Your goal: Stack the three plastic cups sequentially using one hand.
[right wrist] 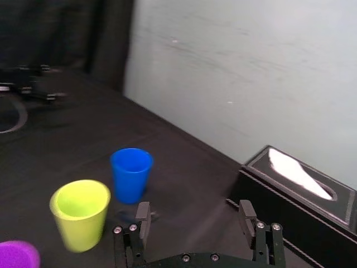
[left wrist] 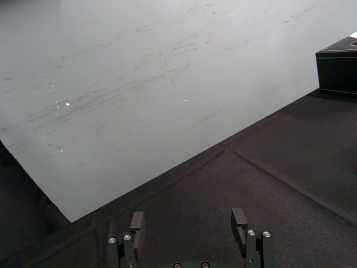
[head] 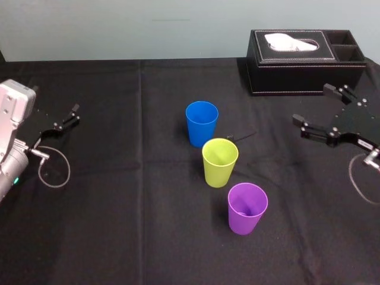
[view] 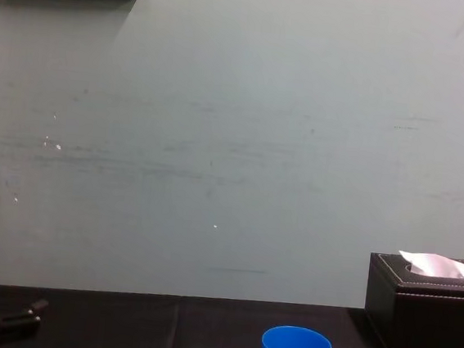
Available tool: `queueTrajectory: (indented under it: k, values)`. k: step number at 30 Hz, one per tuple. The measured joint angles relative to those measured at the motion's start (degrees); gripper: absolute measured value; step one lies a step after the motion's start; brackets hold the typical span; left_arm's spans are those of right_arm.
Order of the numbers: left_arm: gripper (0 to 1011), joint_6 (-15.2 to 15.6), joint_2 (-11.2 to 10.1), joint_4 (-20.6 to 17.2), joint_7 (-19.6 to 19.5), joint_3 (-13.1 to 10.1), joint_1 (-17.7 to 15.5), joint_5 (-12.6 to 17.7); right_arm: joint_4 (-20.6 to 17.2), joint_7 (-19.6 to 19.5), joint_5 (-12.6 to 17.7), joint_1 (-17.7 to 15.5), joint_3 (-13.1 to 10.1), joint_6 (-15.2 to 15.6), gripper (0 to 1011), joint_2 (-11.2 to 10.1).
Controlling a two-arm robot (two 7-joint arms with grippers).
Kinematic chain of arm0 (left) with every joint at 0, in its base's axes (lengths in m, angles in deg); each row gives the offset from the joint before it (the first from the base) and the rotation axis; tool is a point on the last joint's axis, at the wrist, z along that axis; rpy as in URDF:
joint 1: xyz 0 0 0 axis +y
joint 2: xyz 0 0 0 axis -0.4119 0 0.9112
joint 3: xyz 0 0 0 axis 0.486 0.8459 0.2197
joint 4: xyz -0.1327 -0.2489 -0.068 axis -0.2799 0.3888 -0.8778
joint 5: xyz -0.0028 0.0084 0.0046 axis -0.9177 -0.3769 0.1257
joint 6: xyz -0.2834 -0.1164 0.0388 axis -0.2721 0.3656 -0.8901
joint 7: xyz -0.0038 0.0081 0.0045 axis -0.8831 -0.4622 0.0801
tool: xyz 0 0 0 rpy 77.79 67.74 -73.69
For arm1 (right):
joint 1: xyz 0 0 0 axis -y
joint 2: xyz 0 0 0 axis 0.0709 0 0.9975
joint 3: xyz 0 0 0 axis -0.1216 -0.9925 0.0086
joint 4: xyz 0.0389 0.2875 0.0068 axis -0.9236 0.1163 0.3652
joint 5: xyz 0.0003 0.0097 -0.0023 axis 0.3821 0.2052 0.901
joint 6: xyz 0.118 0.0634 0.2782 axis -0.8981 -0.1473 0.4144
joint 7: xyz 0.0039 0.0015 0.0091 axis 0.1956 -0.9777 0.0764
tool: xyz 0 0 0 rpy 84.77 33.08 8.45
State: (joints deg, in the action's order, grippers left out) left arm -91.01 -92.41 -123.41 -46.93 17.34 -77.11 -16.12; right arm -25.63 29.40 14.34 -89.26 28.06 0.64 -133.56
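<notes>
Though unstacked, cups near end effector

Bare worktop left of the right hand, tissue box close beyond it, farther left blue cup, yellow-green cup, purple cup in a diagonal row, narrow gaps between.

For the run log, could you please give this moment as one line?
cups: blue cup, yellow-green cup, purple cup upright, unstacked | right gripper: open, empty, right of cups | left gripper: open, parked at left
</notes>
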Motion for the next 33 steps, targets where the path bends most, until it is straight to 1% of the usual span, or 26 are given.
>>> queueTrajectory:
  k: [1, 3, 4, 7, 8, 10, 11, 13, 14, 17, 18, 21, 24, 27, 28, 30, 32, 33]
  values:
    - [1010, 0.0, 0.0, 0.0, 0.0, 0.0, 0.0, 0.0, -0.65, 1.92, 1.14, -1.05, -1.05, -0.19, 1000, -1.28]
    - [1010, 0.0, 0.0, 0.0, 0.0, 0.0, 0.0, 0.0, -1.07, 3.82, 2.02, -1.96, -1.88, -0.37, 1000, -2.41]
    - [1010, 0.0, 0.0, 0.0, 0.0, 0.0, -0.01, 0.0, -1.41, 5.78, 2.92, -2.92, -2.78, -0.49, 1000, -3.61]
    - [1010, 0.0, 0.0, 0.0, 0.0, 0.0, 0.0, 0.0, -1.78, 8.52, 3.95, -4.36, -4.03, -0.7, 1000, -5.36]
    - [1010, 0.0, 0.0, 0.0, 0.0, 0.0, 0.0, 0.0, -1.91, 10.22, 4.56, -5.2, -4.82, -0.87, 1000, -6.47]
    - [1010, 0.0, 0.0, 0.0, 0.0, 0.0, 0.0, 0.0, -2.0, 12.1, 5.21, -6.07, -5.67, -1.2, 1000, -7.53]
    - [1010, 0.0, 0.0, 0.0, 0.0, 0.0, 0.0, 0.0, -2.02, 14.17, 5.97, -7.11, -6.61, -1.63, 1000, -8.69]
    - [1010, 0.0, 0.0, 0.0, 0.0, 0.0, 0.0, 0.0, -2.02, 16.11, 6.7, -8.06, -7.54, -2.02, 1000, -9.76]
    - [1010, 0.0, 0.0, 0.0, 0.0, 0.0, 0.0, 0.0, -2.02, 18.11, 7.36, -9.09, -8.46, -2.47, 1000, -10.73]
    - [1010, 0.0, 0.0, 0.0, 0.0, 0.0, 0.0, 0.0, -2.06, 20.54, 8.26, -10.66, -9.9, -3.1, 1000, -11.91]
    - [1010, 0.0, 0.0, 0.0, 0.0, 0.0, 0.0, 0.0, -2.15, 22.07, 8.7, -11.78, -10.81, -3.55, 1000, -12.58]
    - [1010, 0.0, 0.0, 0.0, 0.0, 0.0, -0.01, 0.0, -2.23, 24.49, 8.95, -13.71, -12.14, -4.34, 1000, -13.66]
    - [1010, 0.0, 0.0, 0.0, 0.0, 0.0, 0.0, 0.0, -2.19, 26.14, 8.81, -14.81, -12.52, -4.85, 1000, -14.19]
    - [1010, 0.0, 0.0, 0.0, 0.0, 0.0, 0.0, 0.0, -1.72, 27.58, 7.65, -15.22, -11.8, -5.33, 1000, -14.58]
    - [1010, 0.0, 0.0, 0.0, 0.0, 0.0, 0.0, 0.0, -1.44, 28.04, 6.86, -15.06, -10.88, -5.41, 1000, -14.65]
    - [1010, 0.0, 0.0, 0.0, 0.0, 0.0, 0.0, 0.0, -1.14, 28.36, 5.87, -14.56, -9.77, -5.42, 1000, -14.64]
    - [1010, 0.0, 0.0, 0.0, 0.0, 0.0, 0.0, 0.0, -0.53, 28.56, 3.89, -13.04, -7.23, -5.33, 1000, -14.29]
    - [1010, 0.0, 0.0, 0.0, 0.0, 0.0, 0.0, 0.0, -0.53, 28.56, 3.89, -13.04, -7.23, -5.33, 1000, -14.29]
